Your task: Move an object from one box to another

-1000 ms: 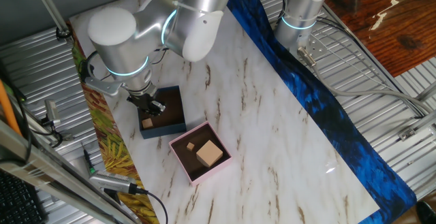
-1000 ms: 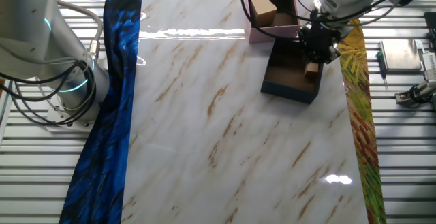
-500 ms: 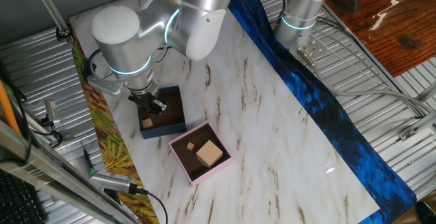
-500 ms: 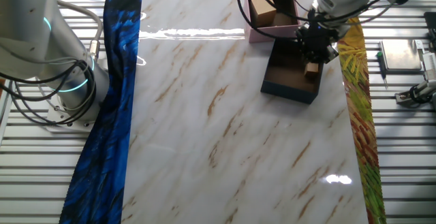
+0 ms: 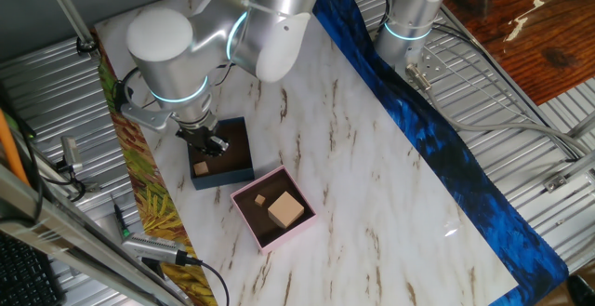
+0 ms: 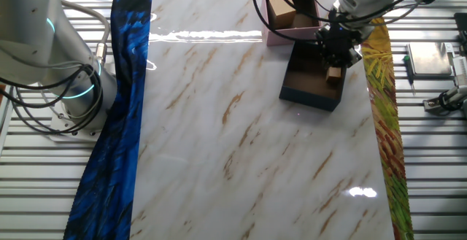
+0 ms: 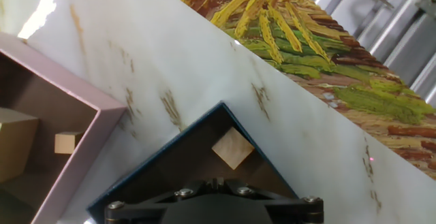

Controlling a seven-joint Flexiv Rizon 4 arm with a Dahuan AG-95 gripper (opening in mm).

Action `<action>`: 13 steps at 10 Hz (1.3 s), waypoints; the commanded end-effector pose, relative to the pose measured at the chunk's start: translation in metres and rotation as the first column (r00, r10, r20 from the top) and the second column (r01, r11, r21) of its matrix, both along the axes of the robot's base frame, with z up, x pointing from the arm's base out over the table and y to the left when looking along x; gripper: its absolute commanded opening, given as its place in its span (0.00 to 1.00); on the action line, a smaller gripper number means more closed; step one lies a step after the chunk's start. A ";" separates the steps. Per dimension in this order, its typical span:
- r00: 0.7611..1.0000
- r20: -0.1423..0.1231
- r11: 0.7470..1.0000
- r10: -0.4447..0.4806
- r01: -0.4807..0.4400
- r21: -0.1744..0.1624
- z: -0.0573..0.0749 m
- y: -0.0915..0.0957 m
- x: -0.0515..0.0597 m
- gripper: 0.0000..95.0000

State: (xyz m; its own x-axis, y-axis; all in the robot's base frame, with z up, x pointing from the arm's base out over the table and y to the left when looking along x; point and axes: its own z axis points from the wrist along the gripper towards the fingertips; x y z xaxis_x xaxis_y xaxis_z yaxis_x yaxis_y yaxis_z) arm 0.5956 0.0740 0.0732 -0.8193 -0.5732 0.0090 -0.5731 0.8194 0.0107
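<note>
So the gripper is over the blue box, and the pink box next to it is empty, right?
Not quite. The gripper is over the blue box, but the pink box is not empty: it already holds two wooden blocks, a larger one and a smaller one. The fixed view from above the arm shows them clearly.

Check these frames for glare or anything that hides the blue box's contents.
The other fixed view: bright glare streak on the marble table near the pink box. One fixed view: evenly lit, the gripper partly covers the blue box. Hand view: glare at top left, small wooden cube sharp; gripper body blocks the bottom edge.
</note>
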 end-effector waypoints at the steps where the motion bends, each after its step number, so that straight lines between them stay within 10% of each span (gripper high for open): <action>1: 1.000 -0.004 1.000 -0.016 0.016 0.001 0.000 -0.001 0.000 0.00; 13: 0.999 -0.009 0.999 -0.051 0.051 0.000 0.000 -0.001 0.000 0.00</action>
